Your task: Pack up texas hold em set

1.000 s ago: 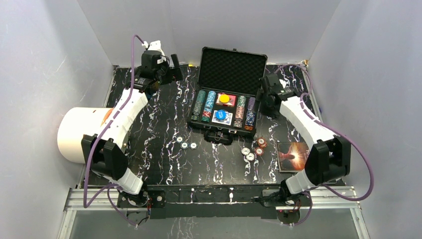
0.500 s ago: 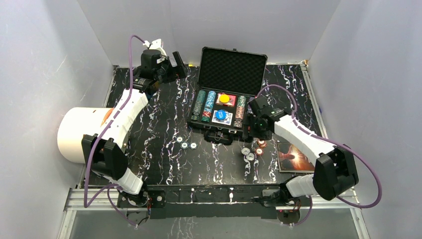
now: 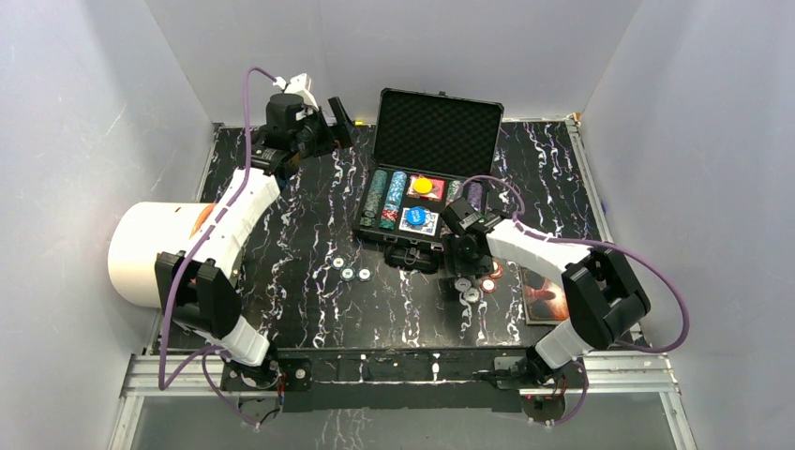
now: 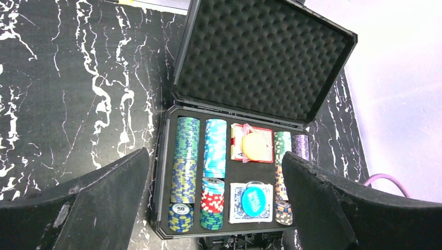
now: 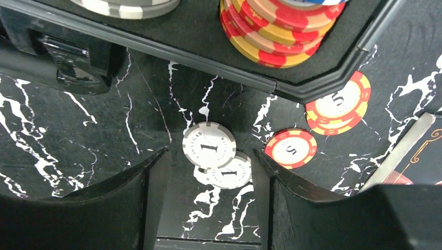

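On the near part of the table (image 3: 309,309), the right gripper (image 5: 208,154) hangs with its fingers spread astride two overlapping white chips (image 5: 209,145), each marked "1", which lie flat between them. A red chip (image 5: 290,148) marked "5" lies at its 3 o'clock. A red-and-yellow pair (image 5: 338,104), also marked "5", lies at 2 o'clock, just beside the rim of the black case (image 4: 266,52). The open case holds rows of multicoloured chips (image 4: 186,156), one reading "50". It also holds a red deck (image 4: 263,152) under a yellow disc (image 4: 254,146), and a blue deck (image 4: 237,203). At the case's 10 o'clock, the left gripper (image 4: 215,156) is opened wide, holding nothing.
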`<state>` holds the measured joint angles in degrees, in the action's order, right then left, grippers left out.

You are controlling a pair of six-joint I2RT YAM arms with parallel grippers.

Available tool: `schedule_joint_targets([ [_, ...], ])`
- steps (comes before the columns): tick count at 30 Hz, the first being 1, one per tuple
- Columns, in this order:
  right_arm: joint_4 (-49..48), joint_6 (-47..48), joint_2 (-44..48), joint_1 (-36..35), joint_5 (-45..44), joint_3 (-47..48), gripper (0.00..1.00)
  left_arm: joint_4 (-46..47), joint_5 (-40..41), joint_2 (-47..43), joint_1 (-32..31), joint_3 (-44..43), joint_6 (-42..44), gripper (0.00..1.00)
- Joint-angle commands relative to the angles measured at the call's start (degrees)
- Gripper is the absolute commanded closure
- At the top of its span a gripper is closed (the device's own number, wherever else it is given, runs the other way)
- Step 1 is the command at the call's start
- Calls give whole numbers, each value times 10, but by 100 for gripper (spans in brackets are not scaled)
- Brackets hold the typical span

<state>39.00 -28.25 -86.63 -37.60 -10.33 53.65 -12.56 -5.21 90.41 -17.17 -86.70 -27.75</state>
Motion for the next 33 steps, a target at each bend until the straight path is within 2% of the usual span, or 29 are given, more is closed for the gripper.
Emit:
schedule_joint_targets([
  [1, -8, 19, -18, -2, 9, -1, 36, 18, -26, -23, 3, 8, 2, 2],
  [12, -7, 35, -39, -3, 46, -18, 37, 18, -9, -40, 4, 24, -2, 1],
  [17, 4, 22, -58, -6, -4, -8, 40, 17, -6, -41, 3, 25, -8, 2],
  [26, -17, 22, -76, -6, -20, 5, 43, 17, -9, -36, 4, 18, -12, 2],
  [30, -31, 30, -71, -6, -6, 3, 56, 18, -12, -36, 3, 18, -12, 2],
  [33, -30, 27, -63, -6, -13, 3, 60, 18, -16, -37, 3, 18, -10, 2],
])
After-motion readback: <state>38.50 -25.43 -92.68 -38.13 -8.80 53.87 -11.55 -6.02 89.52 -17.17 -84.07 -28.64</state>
